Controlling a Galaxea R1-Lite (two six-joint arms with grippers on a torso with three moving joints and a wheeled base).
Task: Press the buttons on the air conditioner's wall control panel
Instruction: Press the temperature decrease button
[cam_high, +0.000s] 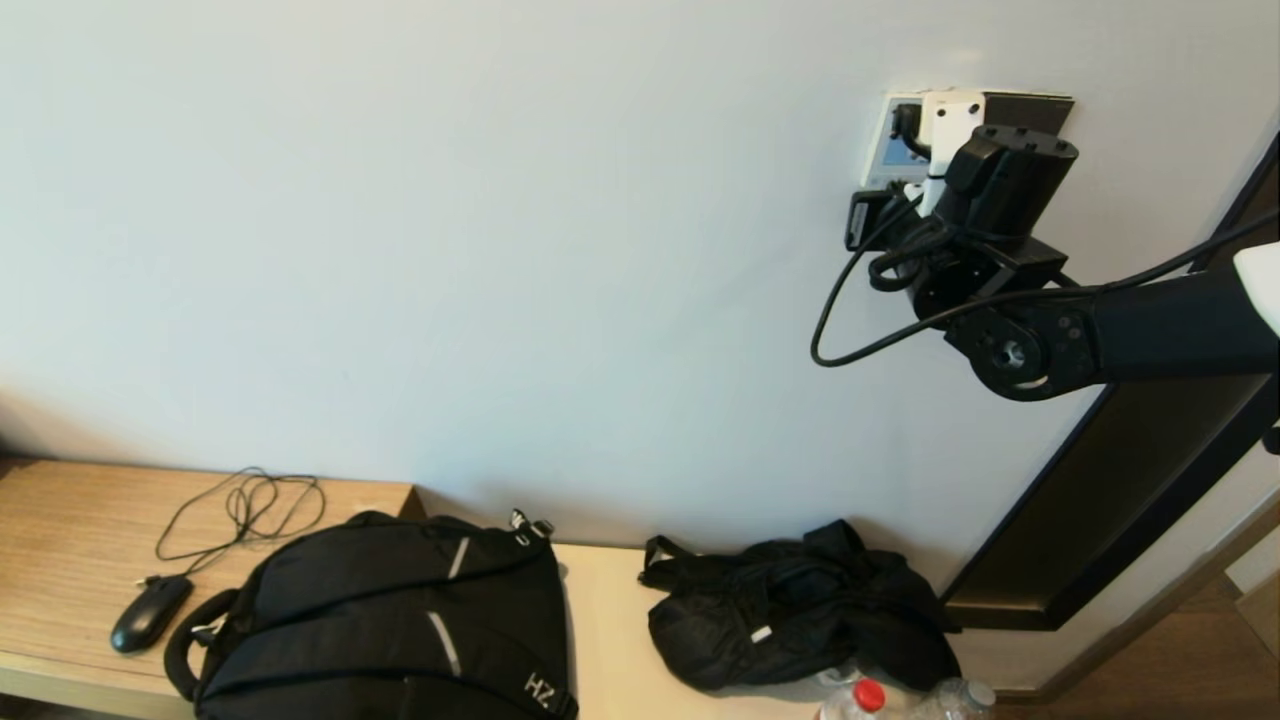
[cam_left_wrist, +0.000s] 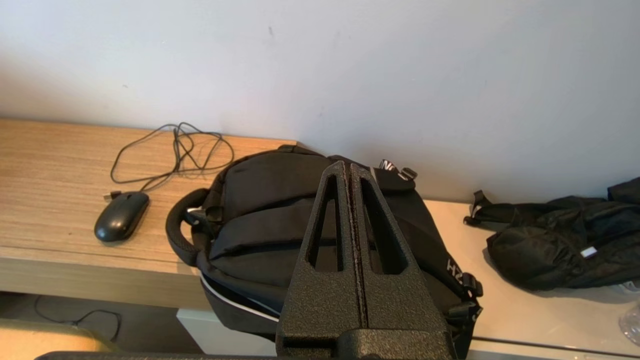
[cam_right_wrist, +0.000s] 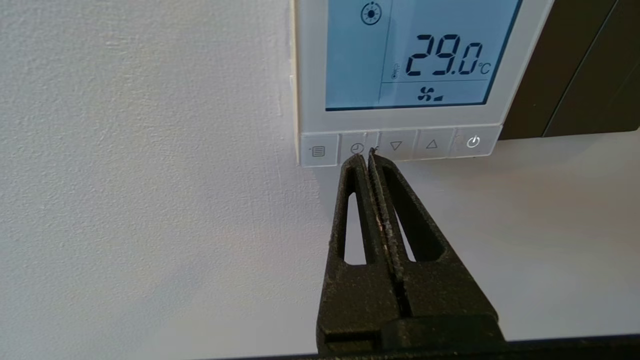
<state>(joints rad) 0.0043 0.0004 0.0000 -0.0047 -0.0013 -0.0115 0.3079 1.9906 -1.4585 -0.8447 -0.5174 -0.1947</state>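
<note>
Nearest the robot, the left claw (cam_left_wrist: 350, 167) is held clenched, its two black fingers pressed flat together with nothing between them, above a black backpack (cam_left_wrist: 280, 235) that lies on the worktop (cam_left_wrist: 45, 200). Beside the backpack, on the wooden part of the worktop, a black mouse (cam_high: 150, 612) is seen with its thin cable (cam_high: 245, 510) looped loosely behind it toward the wall. On the paler section, a crumpled black bag (cam_high: 800, 620) is found to the right of the backpack and apart from it, and the tops of two plastic bottles, one with a red cap (cam_high: 868, 694), are visible at the near edge beside that bag. Farther off and higher, the right arm is stretched up to the wall, where the air conditioner's wall control panel (cam_right_wrist: 410, 125) is mounted just beside a dark square plate (cam_right_wrist: 575, 70). On the panel's pale blue screen (cam_right_wrist: 420, 50) a reading of 29.0 °C and a fan symbol are displayed. Along the bottom edge of the panel the buttons (cam_right_wrist: 395, 146) are set in a row of five: menu, clock, down arrow, up arrow and power. The right claw (cam_right_wrist: 367, 156) is likewise clenched and empty, and its tips are placed at the lower edge of the row, at the seam between the clock button and the down arrow; whether a button is actually pressed in cannot be told.
</note>
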